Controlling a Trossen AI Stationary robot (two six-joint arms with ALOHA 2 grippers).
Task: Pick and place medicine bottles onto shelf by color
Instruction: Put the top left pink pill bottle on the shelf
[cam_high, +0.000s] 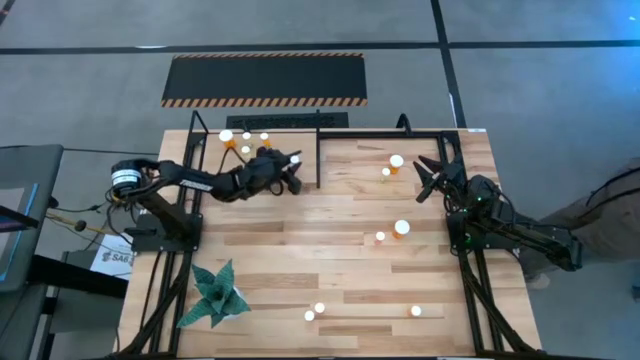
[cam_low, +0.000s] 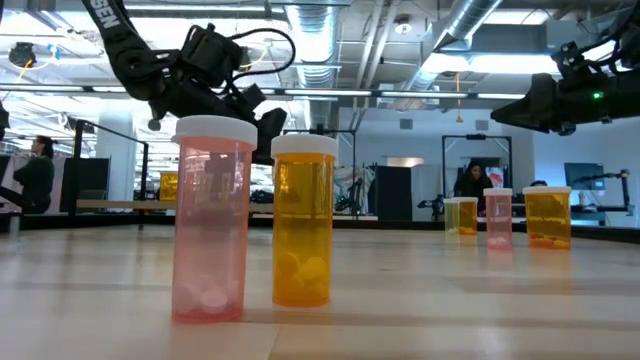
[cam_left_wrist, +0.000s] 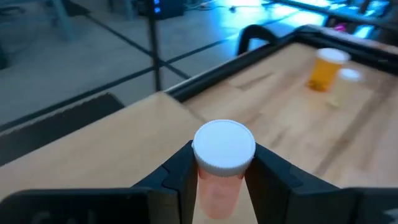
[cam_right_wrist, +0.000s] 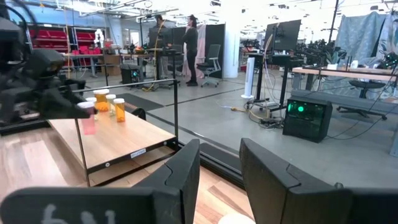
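My left gripper (cam_left_wrist: 219, 180) clamped on a pink bottle (cam_left_wrist: 221, 168), white cap up between the fingers, held above the shelf (cam_high: 300, 150) board. Orange bottles (cam_left_wrist: 326, 68) stand on the shelf to the left of it. My right gripper (cam_high: 428, 178) part open, empty, raised near the table's (cam_high: 330, 260) far right edge.

The tabletop (cam_high: 340, 270) is pale wood in planks, smooth with a soft sheen, and the shelf (cam_high: 215, 150) is the same light wood in a black matt metal frame. The medicine bottles (cam_low: 303, 220) are glossy see-through plastic, pink or amber, with smooth matt white caps. The left gripper (cam_left_wrist: 222, 171), in matt black plastic, grips a pink bottle (cam_left_wrist: 219, 186).
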